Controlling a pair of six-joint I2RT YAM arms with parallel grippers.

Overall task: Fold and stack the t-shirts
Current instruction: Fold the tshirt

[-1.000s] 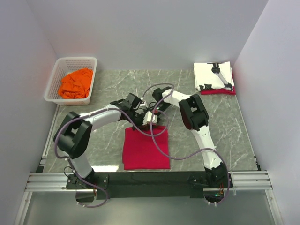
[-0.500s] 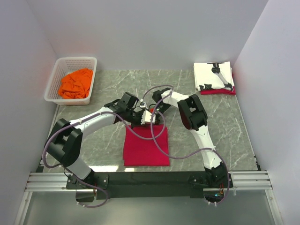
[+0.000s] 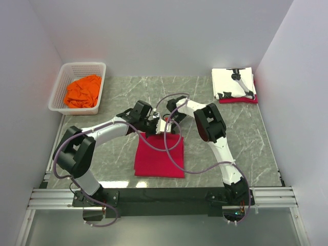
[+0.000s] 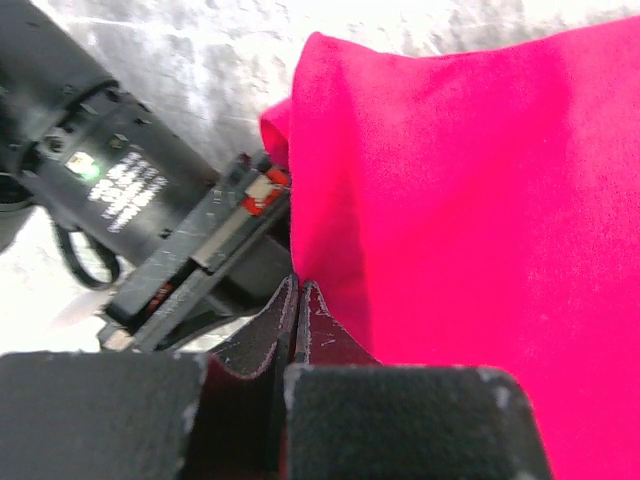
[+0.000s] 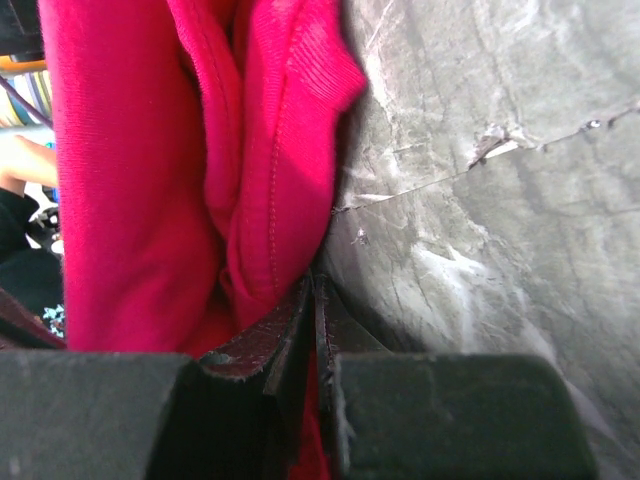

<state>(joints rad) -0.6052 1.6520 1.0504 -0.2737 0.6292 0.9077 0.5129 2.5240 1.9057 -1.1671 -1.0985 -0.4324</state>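
A folded crimson-red t-shirt (image 3: 159, 156) lies mid-table. At its far edge my left gripper (image 3: 154, 125) and my right gripper (image 3: 165, 125) sit close together. In the left wrist view the left gripper (image 4: 297, 288) is shut, with the red t-shirt (image 4: 470, 200) running right up to its tips. In the right wrist view the right gripper (image 5: 313, 282) is shut on a bunched hem of the red t-shirt (image 5: 250, 170). A white t-shirt with black print (image 3: 233, 83) lies folded on another red t-shirt (image 3: 240, 100) at the back right. An orange t-shirt (image 3: 83, 90) sits crumpled in the basket.
The white lattice basket (image 3: 63, 74) stands at the back left of the grey marble table (image 3: 246, 143). White walls close in the left, back and right sides. Purple cables loop over the red t-shirt, and a black strip runs along the near edge.
My left gripper has moved a little toward the back of the table, and the red t-shirt has slid back with it. Its near edge now lies further from the front strip.
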